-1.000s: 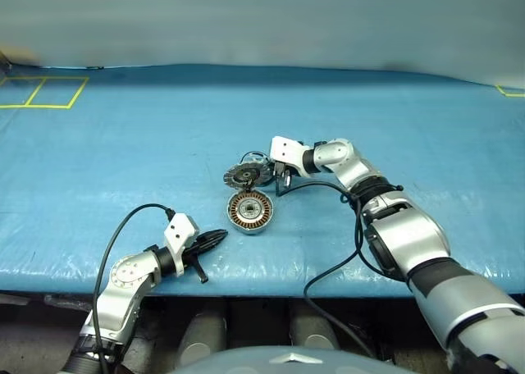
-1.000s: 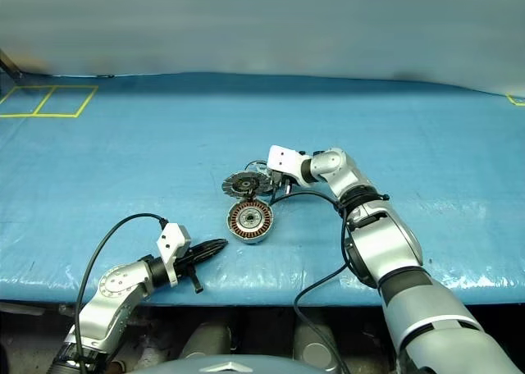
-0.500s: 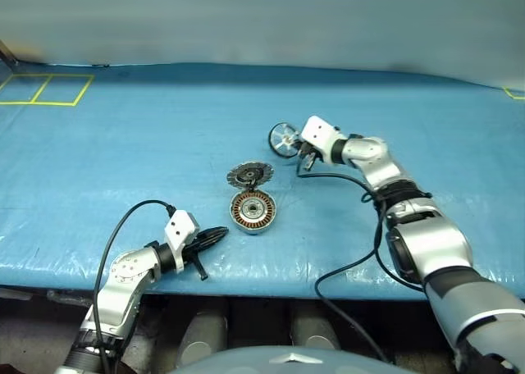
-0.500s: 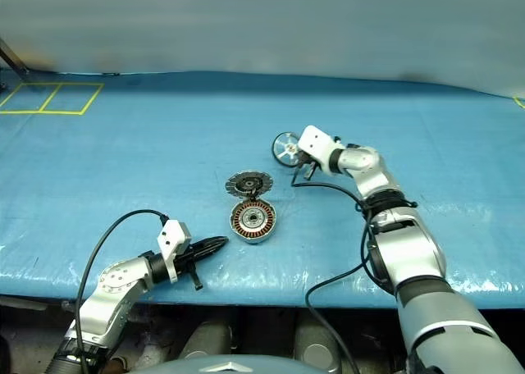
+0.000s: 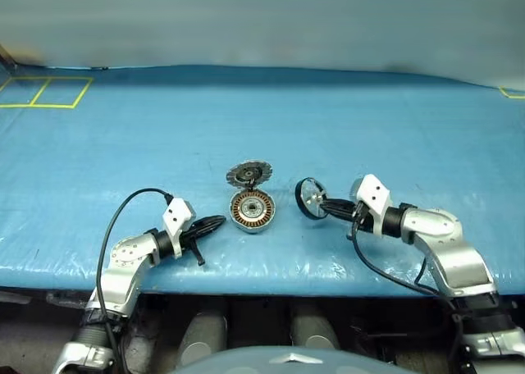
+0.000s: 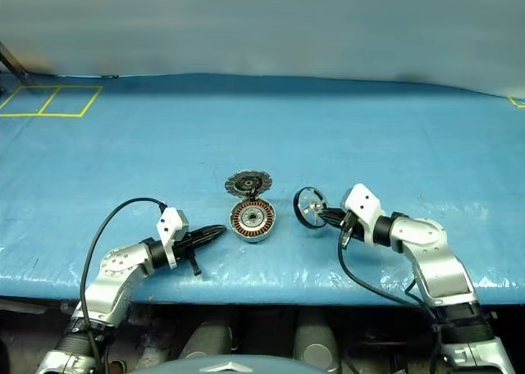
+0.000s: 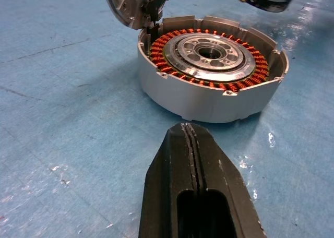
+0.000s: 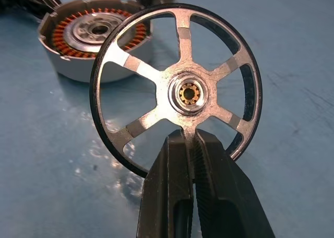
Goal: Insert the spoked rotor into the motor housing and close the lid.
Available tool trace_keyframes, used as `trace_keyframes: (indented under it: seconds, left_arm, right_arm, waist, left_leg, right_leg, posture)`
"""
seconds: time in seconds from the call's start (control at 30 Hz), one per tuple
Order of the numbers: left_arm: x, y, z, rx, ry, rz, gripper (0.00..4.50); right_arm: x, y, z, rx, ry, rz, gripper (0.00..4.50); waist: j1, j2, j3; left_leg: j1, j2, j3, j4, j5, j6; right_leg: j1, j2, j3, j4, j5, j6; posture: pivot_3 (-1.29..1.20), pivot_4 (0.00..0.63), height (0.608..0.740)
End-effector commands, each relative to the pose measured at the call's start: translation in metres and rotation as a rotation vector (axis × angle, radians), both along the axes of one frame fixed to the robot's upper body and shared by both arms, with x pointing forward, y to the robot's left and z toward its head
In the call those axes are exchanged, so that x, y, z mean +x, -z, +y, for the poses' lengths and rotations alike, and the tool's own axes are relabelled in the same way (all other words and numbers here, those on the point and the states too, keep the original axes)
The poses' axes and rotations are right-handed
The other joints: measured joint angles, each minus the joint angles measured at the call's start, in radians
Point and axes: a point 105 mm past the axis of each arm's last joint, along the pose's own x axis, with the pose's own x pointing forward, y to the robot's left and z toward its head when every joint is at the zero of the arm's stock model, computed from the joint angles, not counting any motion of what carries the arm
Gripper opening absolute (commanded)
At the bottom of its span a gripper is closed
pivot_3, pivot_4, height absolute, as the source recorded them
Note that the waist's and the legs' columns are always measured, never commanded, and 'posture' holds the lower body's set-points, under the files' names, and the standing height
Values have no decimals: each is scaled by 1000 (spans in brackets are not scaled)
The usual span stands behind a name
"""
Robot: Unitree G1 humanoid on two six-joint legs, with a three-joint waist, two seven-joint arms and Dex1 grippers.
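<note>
- The right end effector [image 6: 335, 217], right of frame centre, is clamped on the small silver six-spoked metal rotor [image 6: 311, 207], held upright on edge just right of the housing.
- The shallow round silver motor housing [image 5: 251, 211] with copper windings sits at centre on the blue counter [image 5: 123, 136].
- Its dark ribbed round lid [image 5: 248, 175] stands open just above it in frame.
- The left end effector [image 5: 211, 223], lower left, is closed and empty, near the housing.

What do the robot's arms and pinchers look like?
Both arms are shiny silver-grey metal with black joints. Each wrist carries a small white box, and a black cable loops from it back along the arm. The left gripper and right gripper end in slim, pointed black jaws.
</note>
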Motion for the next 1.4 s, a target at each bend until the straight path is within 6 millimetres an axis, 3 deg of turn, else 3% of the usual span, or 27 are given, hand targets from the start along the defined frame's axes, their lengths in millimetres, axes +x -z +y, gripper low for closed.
trace_keyframes:
  seconds: [0.03, 0.27, 0.43, 0.9, 1.4]
  left_arm:
    - [3, -6, 2, -6, 14, -29, 0]
    - [6, -5, 1, -2, 25, -30, 0]
    - [7, -5, 0, 8, 21, -46, 0]
    - [7, -3, 0, 8, 7, -44, 0]
    - [6, -1, 0, 3, -5, -46, 0]
  right_arm:
    - [-7, -29, 24, 124, -61, -56, 14]
    - [-5, -29, 53, 141, -115, -44, 14]
    - [9, -22, 56, 93, -71, -62, 14]
    - [7, -19, 69, 86, -128, -42, 14]
    - [18, 7, 69, 28, -102, 6, 14]
  waist:
    - [5, 0, 0]
    - [29, -1, 0]
    - [33, -1, 0]
    - [32, -1, 0]
    - [28, -1, 0]
  left_leg:
    - [-1, 0, 0, 1, 0, 0]
    - [-3, -1, -1, 4, 0, 1]
    - [-4, -1, -1, 3, -1, 2]
    - [-4, -1, -1, 3, -1, 2]
    - [-3, -1, -1, 3, -1, 2]
  right_leg:
    - [0, 0, 0, 0, 0, 0]
    - [-1, -1, -1, 0, 1, 1]
    - [-2, -1, -1, -1, 1, 1]
    - [-2, -1, -1, -1, 1, 1]
    - [-1, -1, -2, -1, 1, 1]
  posture:
    - [0, 150, 740]
    - [0, 150, 740]
    - [0, 150, 740]
    - [0, 150, 740]
    - [0, 150, 740]
